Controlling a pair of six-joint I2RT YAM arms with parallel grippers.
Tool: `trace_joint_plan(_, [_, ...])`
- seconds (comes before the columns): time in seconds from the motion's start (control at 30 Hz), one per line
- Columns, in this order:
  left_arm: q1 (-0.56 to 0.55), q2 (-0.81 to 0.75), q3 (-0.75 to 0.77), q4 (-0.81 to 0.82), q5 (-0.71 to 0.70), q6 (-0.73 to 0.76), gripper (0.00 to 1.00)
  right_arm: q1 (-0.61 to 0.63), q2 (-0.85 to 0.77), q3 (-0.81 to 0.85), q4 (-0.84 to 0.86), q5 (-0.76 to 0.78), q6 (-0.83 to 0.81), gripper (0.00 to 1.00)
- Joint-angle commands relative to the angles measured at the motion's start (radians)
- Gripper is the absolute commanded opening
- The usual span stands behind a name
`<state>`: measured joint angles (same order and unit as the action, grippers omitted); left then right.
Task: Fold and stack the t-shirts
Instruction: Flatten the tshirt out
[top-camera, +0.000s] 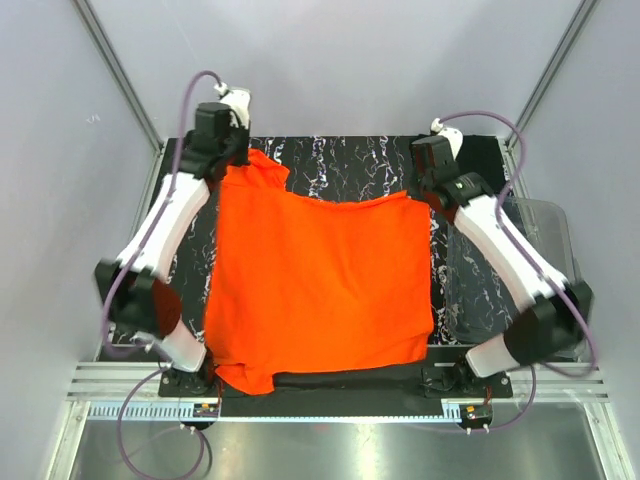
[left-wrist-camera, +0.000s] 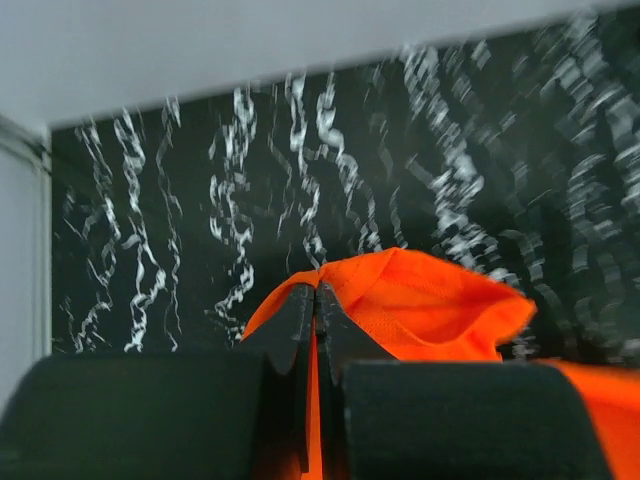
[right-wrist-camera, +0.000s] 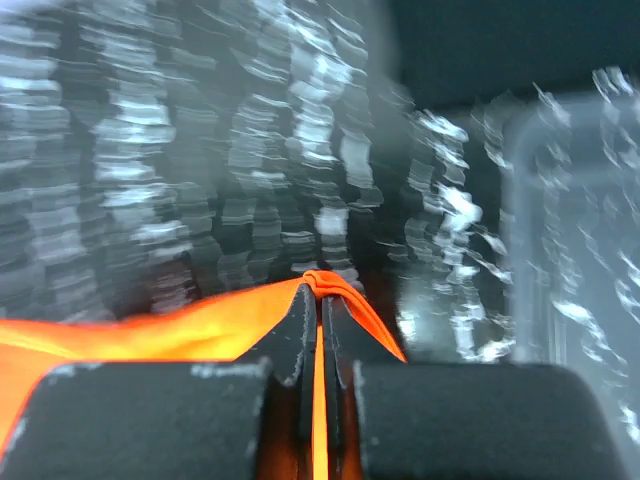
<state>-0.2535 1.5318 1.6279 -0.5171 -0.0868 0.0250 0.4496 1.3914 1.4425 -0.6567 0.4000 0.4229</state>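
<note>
So the left gripper (left-wrist-camera: 316, 292) has its two dark fingers pinched together, with a thin strip of orange cloth showing in the seam between them. That's the orange-red t-shirt (left-wrist-camera: 420, 310). It bunches up in a soft hump just past the fingertips and off to their right, and more of it runs under the right finger. Beyond the tips is the black tabletop with white marble veins (left-wrist-camera: 200, 200). The right side is pretty smeared, probably motion blur. A pale grey wall (left-wrist-camera: 250, 40) sits across the far edge.
</note>
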Motion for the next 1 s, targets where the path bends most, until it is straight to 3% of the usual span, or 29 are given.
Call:
trace_joint_plan(0.0, [0.039,0.14,0.024,0.181,0.004,0.069,0.0,-0.132,0.148,-0.028,0.124,-0.046,0.004,0.0])
trace_joint_plan(0.2, [0.072,0.535,0.277,0.221,0.036,0.03,0.0,-0.253,0.469,0.09,0.144,-0.127,-0.055,0.0])
trace_joint_plan(0.33, [0.08,0.646,0.374,0.226,0.111,-0.022,0.0,-0.287,0.589,0.148,0.141,-0.194,-0.078,0.0])
trace_joint_plan(0.5, [0.088,0.663,0.359,0.247,0.137,-0.074,0.0,-0.322,0.65,0.205,0.134,-0.246,-0.081,0.0])
trace_joint_plan(0.73, [0.114,0.535,0.205,0.249,0.153,-0.137,0.0,-0.341,0.669,0.256,0.042,-0.369,-0.082,0.0])
trace_joint_plan(0.97, [0.166,0.403,0.07,0.109,0.202,-0.233,0.0,-0.342,0.606,0.21,-0.044,-0.481,-0.033,0.0])
